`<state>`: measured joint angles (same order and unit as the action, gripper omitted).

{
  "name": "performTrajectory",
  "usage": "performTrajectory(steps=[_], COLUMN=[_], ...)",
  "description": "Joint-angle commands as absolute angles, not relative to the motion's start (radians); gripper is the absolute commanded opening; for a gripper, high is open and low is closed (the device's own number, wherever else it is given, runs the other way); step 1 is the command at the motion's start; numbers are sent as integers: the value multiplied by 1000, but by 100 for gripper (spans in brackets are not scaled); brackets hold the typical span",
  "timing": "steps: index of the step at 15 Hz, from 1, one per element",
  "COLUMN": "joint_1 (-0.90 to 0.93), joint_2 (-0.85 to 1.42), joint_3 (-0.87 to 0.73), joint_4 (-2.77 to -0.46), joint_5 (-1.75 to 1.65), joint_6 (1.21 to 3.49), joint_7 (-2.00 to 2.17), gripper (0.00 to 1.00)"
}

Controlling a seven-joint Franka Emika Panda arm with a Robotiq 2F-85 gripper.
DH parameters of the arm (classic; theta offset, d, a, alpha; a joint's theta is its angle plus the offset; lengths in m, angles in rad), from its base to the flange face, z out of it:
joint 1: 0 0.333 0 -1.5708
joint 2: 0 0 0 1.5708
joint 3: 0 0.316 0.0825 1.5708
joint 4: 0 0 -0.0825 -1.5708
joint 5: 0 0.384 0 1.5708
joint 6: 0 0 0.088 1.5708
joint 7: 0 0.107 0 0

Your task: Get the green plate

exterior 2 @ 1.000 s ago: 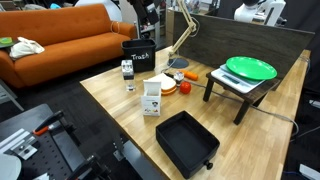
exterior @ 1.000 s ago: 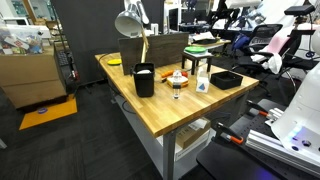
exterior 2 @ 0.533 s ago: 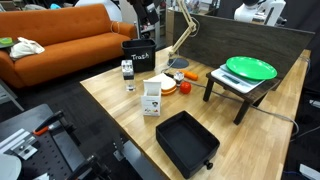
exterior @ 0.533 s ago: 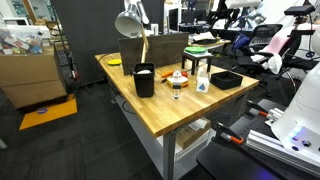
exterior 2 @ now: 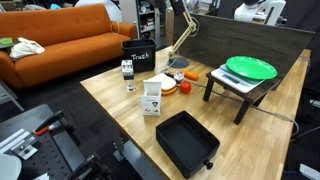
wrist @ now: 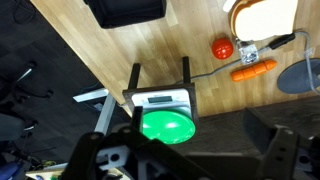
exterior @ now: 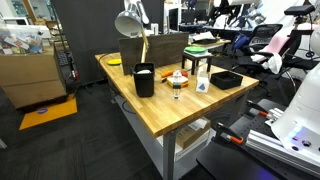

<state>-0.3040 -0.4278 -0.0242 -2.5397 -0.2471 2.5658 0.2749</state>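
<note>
You are at the approach step: nothing is grasped yet. The plate (exterior 2: pixel 250 68) lies flat on a white scale on top of the stand (exterior 2: pixel 228 84), which stands on the counter (exterior 2: pixel 115 105). In the wrist view the plate (wrist: pixel 165 127) sits almost straight below the camera, covering much of the white scale. The pincer (wrist: pixel 190 160) hangs well above the stand with its two dark, blurred fingers set wide, one to each side of the plate, and holds nothing.

The tray (exterior 2: pixel 187 140) lies well apart from the stand, toward the counter's near edge in that exterior view. A tomato (wrist: pixel 223 47) and a carrot (wrist: pixel 252 71) lie near the stand, beside its legs, clear of your path down.

My reading of the next move is that you need to come down toward the stand and take the plate by its rim. It is thin and flat, so a straight drop onto its middle would give the fingers nothing to close on. Shift toward one edge of the stand, where the rim looks to overhang, and tilt so one finger passes under and one over. Go gently, because the plate may slide on the scale's smooth top, and a hard push could tip the stand.
</note>
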Motion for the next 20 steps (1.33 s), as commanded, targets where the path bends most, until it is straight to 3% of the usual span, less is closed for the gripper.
performTrajectory(steps=[1, 5, 14, 20], joint_1=[-298, -270, -261, -249], joint_2=[-283, -137, -129, -8], joint_3=[-80, -144, -145, -147], joint_4=[-2421, -2292, -2295, -2199], joint_5=[-240, -184, -204, -245], joint_6=[2602, 2596, 2599, 2611], joint_7=[196, 103, 143, 169], gripper=[100, 100, 100, 100])
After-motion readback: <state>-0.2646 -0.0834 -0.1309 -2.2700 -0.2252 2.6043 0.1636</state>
